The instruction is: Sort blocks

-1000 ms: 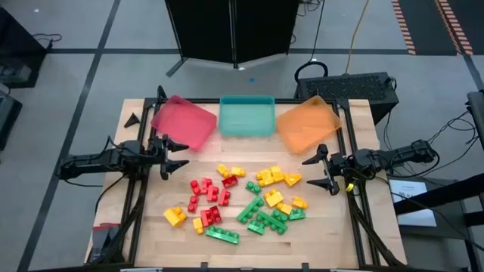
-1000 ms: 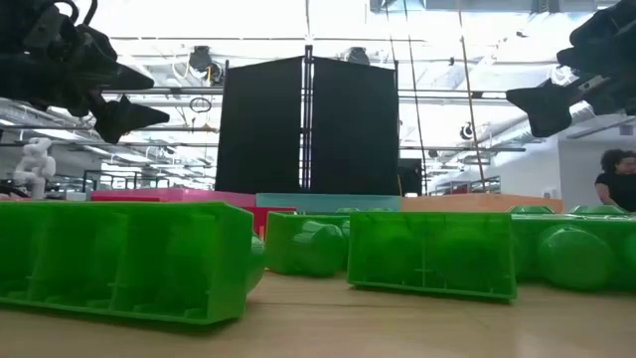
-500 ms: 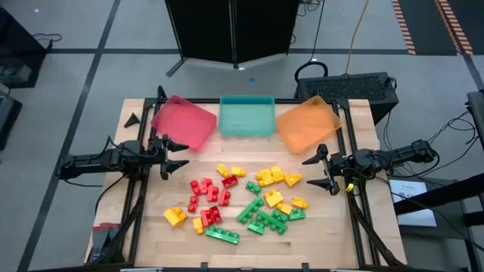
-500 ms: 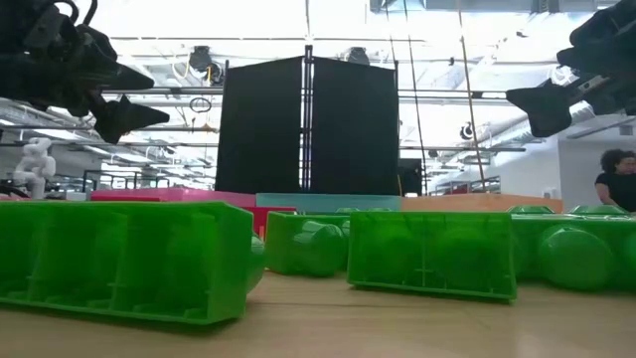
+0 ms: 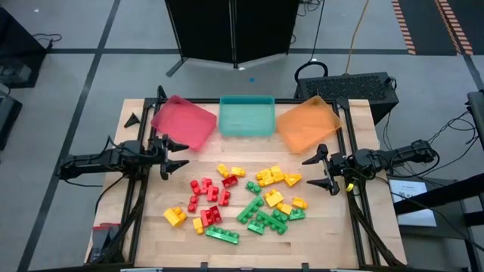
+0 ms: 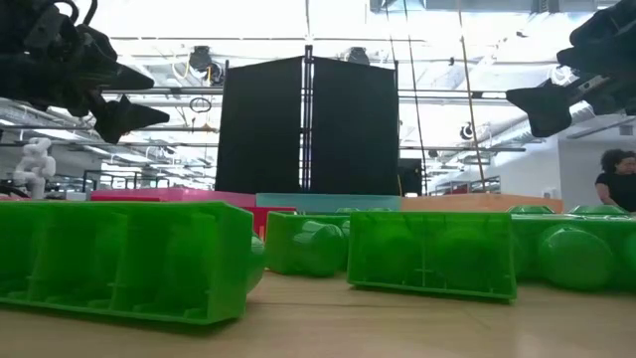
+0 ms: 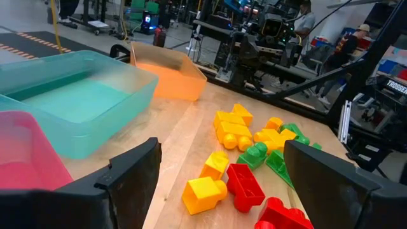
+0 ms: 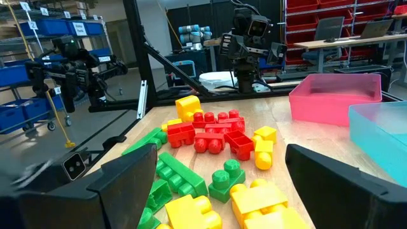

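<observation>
The blocks (image 5: 240,199) lie scattered on the wooden table's middle: red ones (image 5: 207,193) to the left, green ones (image 5: 261,217) near the front, yellow ones (image 5: 274,177) to the right. Up close in the low view stand green blocks (image 6: 427,254). My left gripper (image 5: 176,156) hovers open at the table's left edge, above and left of the pile. My right gripper (image 5: 321,171) hovers open at the right edge. The left wrist view shows yellow and red blocks (image 7: 232,178); in the right wrist view the pile (image 8: 210,152) spreads out ahead.
Three trays stand along the far edge: a red tray (image 5: 184,121) on the left, a teal tray (image 5: 246,115) in the middle, an orange tray (image 5: 306,123) on the right. A black frame rims the table. A person (image 6: 618,179) stands far off in the room.
</observation>
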Controlling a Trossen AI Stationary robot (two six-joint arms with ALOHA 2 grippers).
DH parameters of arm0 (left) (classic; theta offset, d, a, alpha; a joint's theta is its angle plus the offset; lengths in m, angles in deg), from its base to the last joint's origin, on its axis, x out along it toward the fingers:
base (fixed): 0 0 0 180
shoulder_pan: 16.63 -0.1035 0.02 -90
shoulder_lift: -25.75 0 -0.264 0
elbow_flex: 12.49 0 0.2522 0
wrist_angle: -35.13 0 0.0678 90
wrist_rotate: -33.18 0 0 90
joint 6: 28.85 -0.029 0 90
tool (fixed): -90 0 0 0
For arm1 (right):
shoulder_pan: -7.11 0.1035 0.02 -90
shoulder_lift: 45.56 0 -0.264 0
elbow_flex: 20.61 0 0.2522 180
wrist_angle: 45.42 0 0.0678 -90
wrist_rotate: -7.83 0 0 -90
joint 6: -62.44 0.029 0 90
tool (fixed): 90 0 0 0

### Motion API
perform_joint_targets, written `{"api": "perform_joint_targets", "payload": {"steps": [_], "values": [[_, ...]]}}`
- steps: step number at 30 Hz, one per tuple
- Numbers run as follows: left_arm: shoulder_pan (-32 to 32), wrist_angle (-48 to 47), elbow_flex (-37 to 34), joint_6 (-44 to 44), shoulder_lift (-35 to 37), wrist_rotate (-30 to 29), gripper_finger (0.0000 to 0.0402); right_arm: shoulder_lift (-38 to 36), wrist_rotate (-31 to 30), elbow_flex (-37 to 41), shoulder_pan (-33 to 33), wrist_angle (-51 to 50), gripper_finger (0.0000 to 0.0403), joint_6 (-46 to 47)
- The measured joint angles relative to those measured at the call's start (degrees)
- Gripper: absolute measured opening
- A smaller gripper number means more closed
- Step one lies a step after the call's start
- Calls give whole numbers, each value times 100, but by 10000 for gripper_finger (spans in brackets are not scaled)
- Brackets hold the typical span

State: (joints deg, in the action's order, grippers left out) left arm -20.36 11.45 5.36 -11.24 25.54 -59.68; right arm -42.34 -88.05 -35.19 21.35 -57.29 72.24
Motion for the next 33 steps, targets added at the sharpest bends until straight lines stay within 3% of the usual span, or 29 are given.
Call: {"api": "perform_joint_targets", "payload": {"steps": [19,25,33], "values": [[-2,7,1,-20,1,-115,331,1,-7,2,0,51,343,46],[0,25,-1,-9,0,-131,331,0,-16,12,0,399,343,1306],[-1,301,-14,1,-9,-189,331,2,-14,11,0,389,343,1501]]}}
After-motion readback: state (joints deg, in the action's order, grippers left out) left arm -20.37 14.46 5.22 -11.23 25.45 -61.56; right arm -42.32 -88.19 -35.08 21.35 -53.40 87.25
